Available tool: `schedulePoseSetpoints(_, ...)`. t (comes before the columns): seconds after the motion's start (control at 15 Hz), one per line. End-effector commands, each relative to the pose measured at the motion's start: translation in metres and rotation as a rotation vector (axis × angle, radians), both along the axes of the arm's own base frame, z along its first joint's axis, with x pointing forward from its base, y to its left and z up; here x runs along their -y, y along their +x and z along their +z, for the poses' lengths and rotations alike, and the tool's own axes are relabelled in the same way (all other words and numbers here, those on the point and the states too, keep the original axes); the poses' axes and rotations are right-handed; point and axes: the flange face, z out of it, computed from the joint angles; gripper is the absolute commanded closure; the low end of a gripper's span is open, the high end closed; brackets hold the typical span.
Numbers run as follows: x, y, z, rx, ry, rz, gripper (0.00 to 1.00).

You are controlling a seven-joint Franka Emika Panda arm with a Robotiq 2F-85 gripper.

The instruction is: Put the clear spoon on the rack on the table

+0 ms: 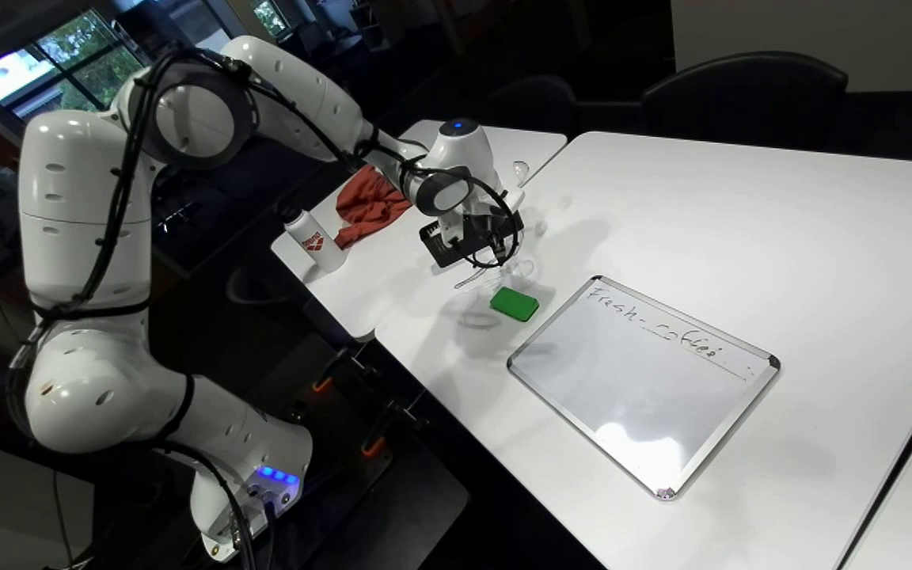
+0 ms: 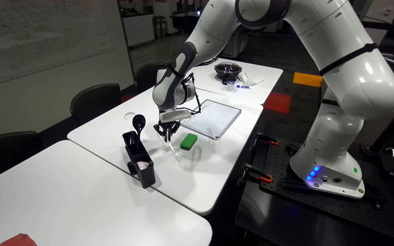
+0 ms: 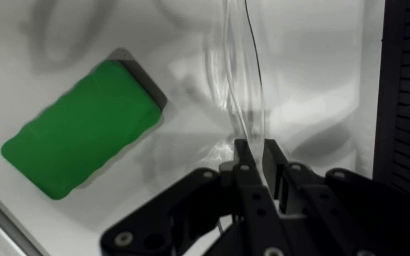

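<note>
My hand (image 3: 256,147) grips the clear spoon (image 3: 246,81) — probably light, stiff, slippery (I favour its handle, held firmly) — with the rack (image 3: 390,106) at three o'clock in the wrist view.

Rack (image 2: 147,176) and fingers (image 3: 276,160) are black, block (image 3: 84,129) green — spoon (image 3: 249,96) clear.

Lined with black chairs (image 2: 96,100) along one edge of the white desk (image 1: 741,222), backed by a pale wall (image 2: 46,92) with a broad board (image 2: 46,34). Flanked at another edge by a second white table (image 2: 63,198). Past one corner, down to dark floor (image 2: 299,99) with a red patch (image 2: 277,102) and orange patch (image 2: 308,79). Well beyond the edges, mostly dim, save for daylit windows (image 1: 80,47).
</note>
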Motion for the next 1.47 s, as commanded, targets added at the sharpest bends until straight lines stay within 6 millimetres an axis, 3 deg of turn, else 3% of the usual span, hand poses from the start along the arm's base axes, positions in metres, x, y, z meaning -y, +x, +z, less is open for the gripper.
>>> schedulePoseSetpoints(0.0, -0.005, 0.014, -0.01, -0.055, -0.019, -0.035, 0.96)
schedulePoseSetpoints(0.47, -0.01, 0.021, -0.031, -0.136, -0.043, -0.049, 0.96)
schedulePoseSetpoints(0.6, -0.01, 0.022, -0.034, -0.151, -0.074, -0.064, 0.6)
schedulePoseSetpoints(0.73, -0.011, 0.022, -0.034, -0.154, -0.093, -0.071, 0.55)
schedulePoseSetpoints(0.93, -0.019, 0.019, -0.012, -0.12, -0.12, -0.062, 0.33)
schedulePoseSetpoints(1.2, -0.042, 0.001, 0.051, -0.044, -0.175, -0.039, 0.03)
schedulePoseSetpoints(1.4, -0.052, -0.011, 0.102, 0.002, -0.28, -0.089, 0.0)
